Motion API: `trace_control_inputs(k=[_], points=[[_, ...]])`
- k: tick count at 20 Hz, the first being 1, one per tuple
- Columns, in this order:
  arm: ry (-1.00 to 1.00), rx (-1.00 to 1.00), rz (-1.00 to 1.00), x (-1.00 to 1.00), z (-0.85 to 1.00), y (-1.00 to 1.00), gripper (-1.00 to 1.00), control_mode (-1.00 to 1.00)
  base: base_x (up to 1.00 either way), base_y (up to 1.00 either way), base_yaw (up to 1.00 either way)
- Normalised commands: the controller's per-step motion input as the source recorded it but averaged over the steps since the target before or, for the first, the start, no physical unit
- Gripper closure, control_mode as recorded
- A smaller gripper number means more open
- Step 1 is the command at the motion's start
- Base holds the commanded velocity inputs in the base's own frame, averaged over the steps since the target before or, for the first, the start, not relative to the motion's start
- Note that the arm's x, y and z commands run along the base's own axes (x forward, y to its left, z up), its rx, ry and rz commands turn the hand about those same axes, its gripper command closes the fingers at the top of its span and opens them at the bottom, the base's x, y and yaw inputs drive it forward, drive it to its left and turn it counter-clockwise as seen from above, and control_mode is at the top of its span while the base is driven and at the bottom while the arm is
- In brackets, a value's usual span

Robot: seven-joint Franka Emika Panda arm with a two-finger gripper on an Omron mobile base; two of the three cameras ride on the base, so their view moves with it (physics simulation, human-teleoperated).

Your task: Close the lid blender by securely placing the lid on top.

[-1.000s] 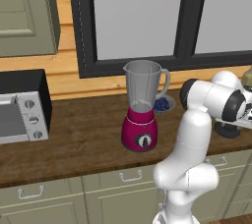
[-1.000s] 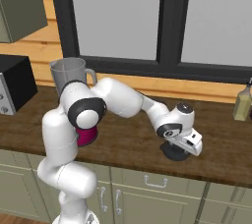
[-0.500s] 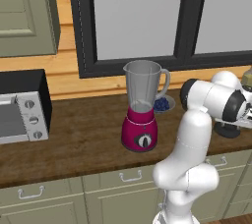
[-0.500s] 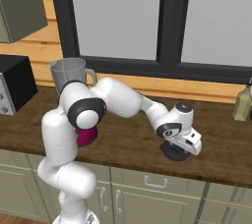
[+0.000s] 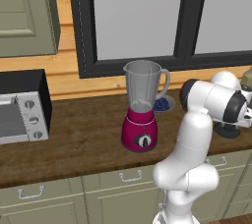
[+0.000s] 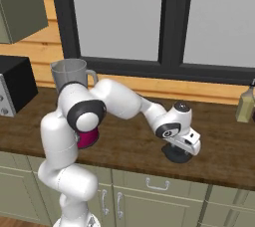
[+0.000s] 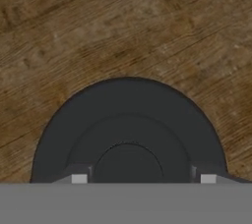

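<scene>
Nearest you, hand view: the lid (image 7: 128, 134) fills the lower centre of the frame, flat on the brown counter (image 7: 74, 26), raised knob in its middle. Two pale finger (image 7: 79, 179) tips sit at the bottom edge, one each side of that knob, spread and not yet pinching it.

Right base view: the gripper (image 6: 180, 146) is right down on the lid (image 6: 177, 156), centre-right of frame. It's a touch further left than half a second ago, little else moved. You're at the grab, so closing on the knob looks next.

Farther off: the blender (image 5: 143, 107) stands at centre of the left base view, well apart from the lid, jar mouth open and empty. Berry bowl (image 5: 162, 104) just behind it. Toaster oven (image 5: 22, 107) at left edge. Carry and seating remain.
</scene>
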Motion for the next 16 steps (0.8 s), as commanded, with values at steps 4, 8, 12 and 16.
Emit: trace_control_inputs(k=[4, 8, 12, 16], points=[[0.00, 0.00, 0.00, 0.00, -0.30, 0.42, 1.00, -1.00, 0.00, 0.00, 0.00], [0.00, 0.00, 0.00, 0.00, -0.27, 0.39, 1.00, -1.00, 0.00, 0.00, 0.00], [0.00, 0.00, 0.00, 0.00, -0.26, 0.22, 1.00, -1.00, 0.00, 0.00, 0.00], [0.00, 0.00, 0.00, 0.00, -0.03, 0.00, 1.00, -1.00, 0.00, 0.00, 0.00]])
